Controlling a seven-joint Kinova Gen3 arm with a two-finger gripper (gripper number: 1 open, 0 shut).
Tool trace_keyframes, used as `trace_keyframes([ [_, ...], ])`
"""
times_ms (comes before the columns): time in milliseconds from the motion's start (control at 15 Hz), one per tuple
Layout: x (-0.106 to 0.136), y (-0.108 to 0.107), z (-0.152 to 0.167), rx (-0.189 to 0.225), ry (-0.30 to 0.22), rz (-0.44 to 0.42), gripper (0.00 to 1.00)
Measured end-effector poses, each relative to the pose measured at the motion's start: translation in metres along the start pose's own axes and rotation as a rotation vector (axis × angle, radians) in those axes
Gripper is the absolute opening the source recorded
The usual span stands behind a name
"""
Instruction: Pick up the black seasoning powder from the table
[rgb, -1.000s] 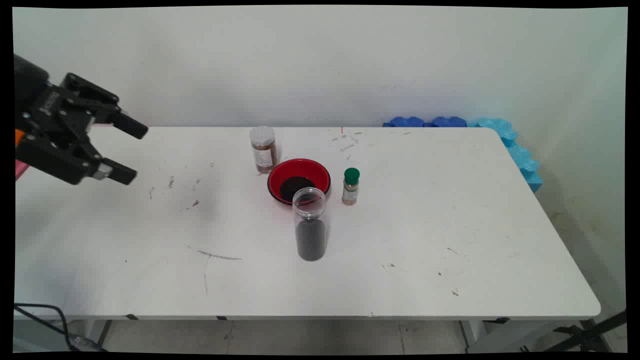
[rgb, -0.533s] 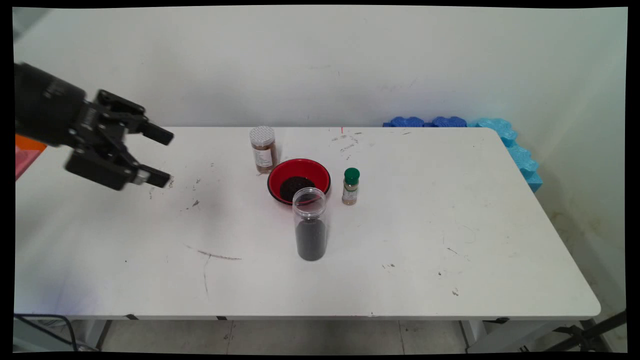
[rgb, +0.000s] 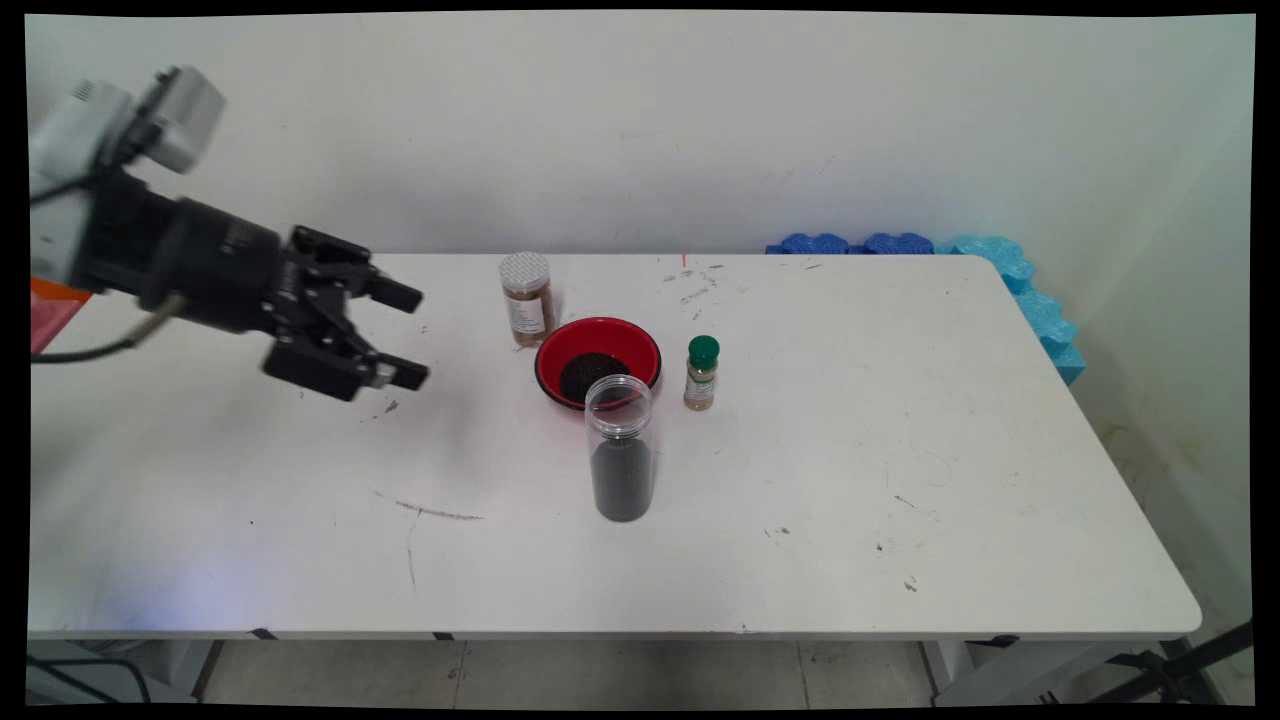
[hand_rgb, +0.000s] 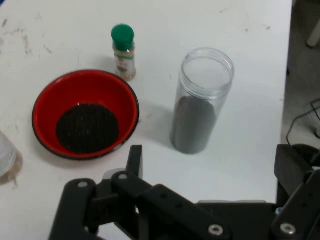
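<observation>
My black gripper (rgb: 412, 335) hangs open above the table's left part, fingers pointing right, nothing between them. To its right stands a red bowl (rgb: 598, 362) with dark grains in its bottom, also in the hand view (hand_rgb: 85, 114). In front of the bowl is a tall clear open jar (rgb: 621, 447), half full of dark grains (hand_rgb: 200, 107). A small green-capped bottle (rgb: 702, 373) stands right of the bowl (hand_rgb: 123, 52). A brown spice jar with a white lid (rgb: 526, 297) stands behind the bowl's left side, nearest my gripper.
The white table (rgb: 850, 480) has scuff marks on its left half and near the back. Blue foam pieces (rgb: 1000, 280) lie along the far right corner. A pink and orange object (rgb: 50, 305) shows at the left edge.
The gripper has travelled right and slightly down across the table's left side, closer to the jars and bowl. Its fingers stayed open. Nothing on the table moved.
</observation>
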Motion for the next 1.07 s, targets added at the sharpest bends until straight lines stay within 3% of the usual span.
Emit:
trace_keyframes([
  [667, -0.045, -0.004, 0.075, 0.026, 0.139, -0.005, 1.00],
  [1067, -0.077, -0.004, 0.102, 0.020, 0.189, -0.016, 1.00],
])
